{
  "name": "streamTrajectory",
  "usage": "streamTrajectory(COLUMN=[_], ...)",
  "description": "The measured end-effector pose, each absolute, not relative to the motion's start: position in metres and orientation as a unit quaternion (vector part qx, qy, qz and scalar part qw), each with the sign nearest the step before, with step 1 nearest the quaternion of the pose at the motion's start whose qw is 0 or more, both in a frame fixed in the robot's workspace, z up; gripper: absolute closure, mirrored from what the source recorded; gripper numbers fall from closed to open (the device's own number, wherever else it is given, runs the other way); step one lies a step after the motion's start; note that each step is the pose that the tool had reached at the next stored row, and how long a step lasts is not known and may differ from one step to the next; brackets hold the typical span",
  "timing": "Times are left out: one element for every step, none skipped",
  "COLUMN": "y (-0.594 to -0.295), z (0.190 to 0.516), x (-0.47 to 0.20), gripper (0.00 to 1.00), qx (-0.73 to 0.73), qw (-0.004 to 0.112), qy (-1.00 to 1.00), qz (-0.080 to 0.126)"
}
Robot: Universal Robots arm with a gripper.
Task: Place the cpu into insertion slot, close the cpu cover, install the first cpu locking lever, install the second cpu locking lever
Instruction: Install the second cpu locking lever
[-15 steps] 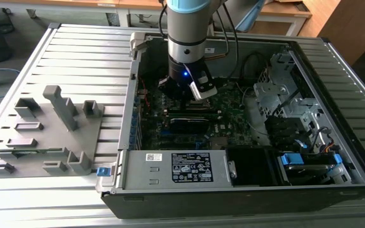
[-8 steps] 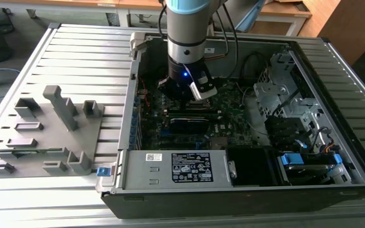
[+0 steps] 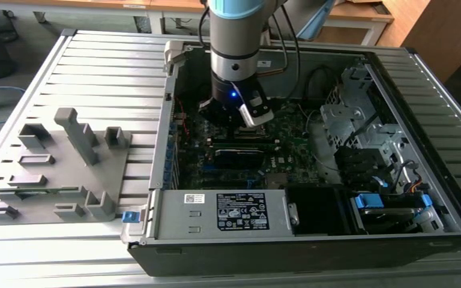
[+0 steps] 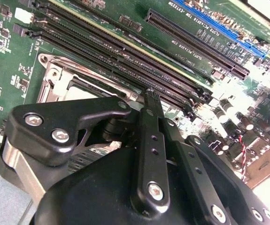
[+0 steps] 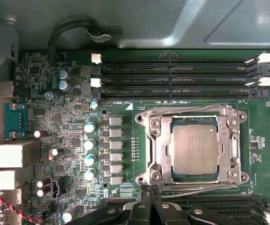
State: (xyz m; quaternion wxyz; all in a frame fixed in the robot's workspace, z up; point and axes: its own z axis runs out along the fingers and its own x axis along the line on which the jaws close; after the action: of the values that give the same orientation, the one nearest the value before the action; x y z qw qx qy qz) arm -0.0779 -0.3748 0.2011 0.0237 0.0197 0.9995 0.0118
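Observation:
In the first wrist view the cpu (image 5: 194, 150), a silver-grey square chip, lies flat in the insertion slot (image 5: 193, 121). The silvery cpu cover (image 5: 159, 150) lies down around the chip. Thin wire locking levers run along two sides of the cover, one on the memory-slot side (image 5: 186, 110) and one on the gripper's side (image 5: 200, 190). My gripper (image 5: 149, 191) is shut with its black fingertips together, right at the socket's edge by that lever. From behind, the shut gripper (image 4: 149, 97) hides most of the socket frame (image 4: 55, 77). The exterior view has the gripper (image 3: 232, 125) low inside the case.
Long black memory slots (image 5: 177, 77) flank the socket. Capacitors (image 5: 89, 143) and rear ports (image 5: 10, 157) stand nearby. The open case holds a white-labelled power supply (image 3: 235, 211), drive bays (image 3: 350, 117) and cables (image 3: 407, 180). A grey parts fixture (image 3: 58, 168) lies at the exterior view's left.

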Motion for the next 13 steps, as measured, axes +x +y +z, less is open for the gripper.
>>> streamTrajectory(y=[-0.3747,-0.3747,-0.3746,-0.3745,-0.3744,-0.3743,-0.3742,-0.374,-0.3737,-0.3733,-0.3729,-0.3724,-0.3721], z=[0.201,0.2009,0.2008,0.2006,0.2005,0.2004,0.2003,0.2001,0.2001,0.2001,0.2001,0.2,0.1999], x=[-0.0784,-0.0789,-0.0795,-0.0801,-0.0806,-0.0809,-0.081,-0.0811,-0.0811,-0.0811,-0.0812,-0.0811,-0.0811], gripper=[0.9,0.9,0.9,0.9,0.9,0.9,0.9,0.9,0.9,0.9,0.9,0.9,0.9], qx=[0.019,0.019,0.019,0.018,0.018,0.018,0.018,0.018,0.018,0.018,0.018,0.018,0.018], qw=[0.024,0.024,0.024,0.024,0.024,0.024,0.024,0.024,0.024,0.024,0.023,0.024,0.024], qy=[0.999,0.999,0.999,0.999,0.999,0.999,0.999,0.999,0.999,0.999,0.999,0.999,0.999], qz=[0.012,0.012,0.013,0.013,0.013,0.014,0.014,0.014,0.014,0.014,0.014,0.014,0.014])
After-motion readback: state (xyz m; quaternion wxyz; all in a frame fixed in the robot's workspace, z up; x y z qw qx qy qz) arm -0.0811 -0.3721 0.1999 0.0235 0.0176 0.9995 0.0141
